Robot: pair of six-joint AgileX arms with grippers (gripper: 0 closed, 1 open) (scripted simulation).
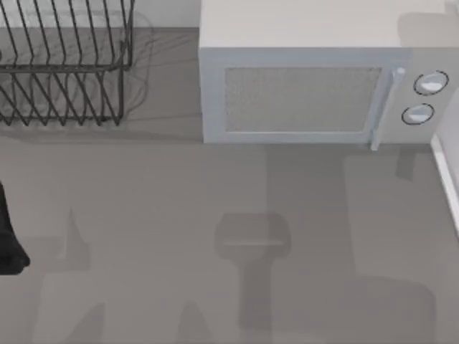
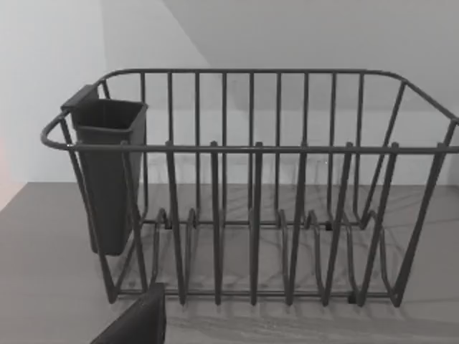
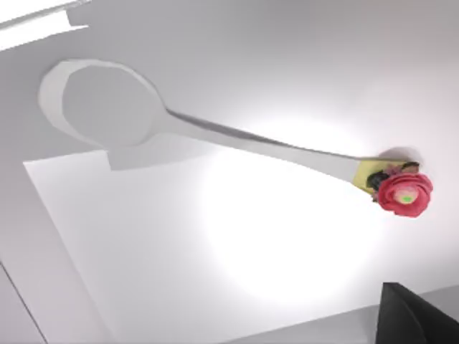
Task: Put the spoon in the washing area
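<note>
Two arms belong to this AgileX rig, and each wrist camera looks at something different. A dark part of my left arm (image 1: 10,236) sits at the left edge of the table in the top view, and whether the left gripper's fingers are apart or together I cannot tell; a single dark finger (image 2: 136,322) pokes into the left wrist view. Straight ahead of that finger stands the dark wire dish rack (image 2: 251,215), upright on the grey table (image 2: 43,287), with a dark plastic cutlery cup (image 2: 107,172) hung on one end of its rim. From above, the same rack sits at the table's far left corner, with the white boxy microwave (image 1: 315,79) beside it and its two round silver knobs (image 1: 424,97) stacked at its right end. In the right wrist view, the glossy white spoon (image 3: 215,132) lies flat on a white surface (image 3: 215,251), its oval bowl far from the lens and its handle running towards a small pink rose ornament (image 3: 405,192) fixed at the handle's tip. A dark finger (image 3: 416,315) of the right gripper shows at the frame's corner, just short of the rose end and not touching the spoon; how wide that gripper stands I cannot tell, and it holds nothing visible.
</note>
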